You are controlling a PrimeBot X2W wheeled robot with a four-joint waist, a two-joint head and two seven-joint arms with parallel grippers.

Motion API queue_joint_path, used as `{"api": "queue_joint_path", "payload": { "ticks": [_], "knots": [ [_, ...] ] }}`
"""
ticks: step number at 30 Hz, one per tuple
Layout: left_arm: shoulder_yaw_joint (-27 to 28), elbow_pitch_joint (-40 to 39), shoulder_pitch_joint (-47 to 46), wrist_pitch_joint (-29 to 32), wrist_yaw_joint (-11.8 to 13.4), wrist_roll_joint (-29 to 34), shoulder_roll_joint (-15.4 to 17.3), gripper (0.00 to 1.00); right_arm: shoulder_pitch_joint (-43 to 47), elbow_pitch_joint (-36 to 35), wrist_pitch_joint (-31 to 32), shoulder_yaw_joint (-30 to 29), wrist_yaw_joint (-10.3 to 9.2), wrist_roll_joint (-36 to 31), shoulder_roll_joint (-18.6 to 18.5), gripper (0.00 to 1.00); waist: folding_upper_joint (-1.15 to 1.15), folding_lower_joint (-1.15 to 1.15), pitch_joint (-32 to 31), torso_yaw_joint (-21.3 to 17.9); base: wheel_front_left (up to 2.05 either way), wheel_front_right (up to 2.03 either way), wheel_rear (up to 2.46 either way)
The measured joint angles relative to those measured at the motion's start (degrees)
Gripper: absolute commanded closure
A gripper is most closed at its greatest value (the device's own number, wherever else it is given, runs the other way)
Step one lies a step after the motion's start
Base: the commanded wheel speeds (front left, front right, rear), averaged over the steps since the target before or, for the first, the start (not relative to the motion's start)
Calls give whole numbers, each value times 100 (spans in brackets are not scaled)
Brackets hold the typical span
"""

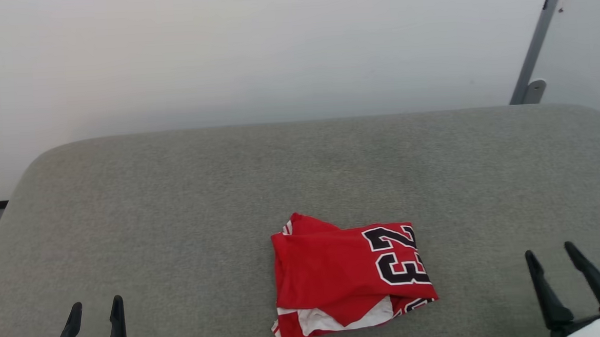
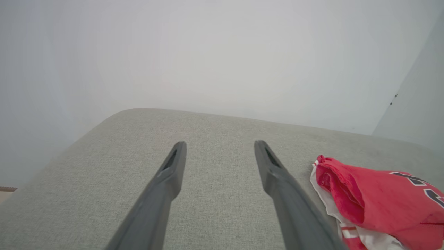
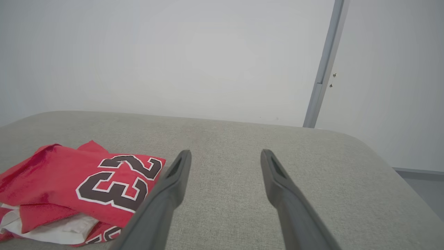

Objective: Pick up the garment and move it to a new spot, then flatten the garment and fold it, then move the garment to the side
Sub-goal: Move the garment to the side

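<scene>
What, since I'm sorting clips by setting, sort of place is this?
Probably an indoor test room: a broad grey fabric-covered padded surface, a bare white wall behind it, and a folded red jersey numbered 23.

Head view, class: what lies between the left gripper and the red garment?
Nothing: in the head view, the stretch between the left gripper and the garment is bare grey cushion.

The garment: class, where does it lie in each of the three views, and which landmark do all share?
Head view: garment lower centre.
Left wrist view: garment lower right corner.
Right wrist view: garment lower left.
Shared landmark: the grey padded surface under it.
</scene>
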Motion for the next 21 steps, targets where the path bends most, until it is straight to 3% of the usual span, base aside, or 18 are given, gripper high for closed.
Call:
{"api": "queue_joint_path", "payload": {
  "ticks": [7, 21],
  "knots": [
    [-86, 103, -3, 0, 0, -65, 24, 0, -486, 728, 321, 880, 0, 532, -268, 0, 0, 0, 52, 279, 0, 0, 0],
    [-405, 346, -13, 0, 0, -177, 33, 0, -1866, 1243, 2697, 2330, 0, 2225, -904, 0, 0, 0, 221, 1026, 0, 0, 0]
  ]
}}
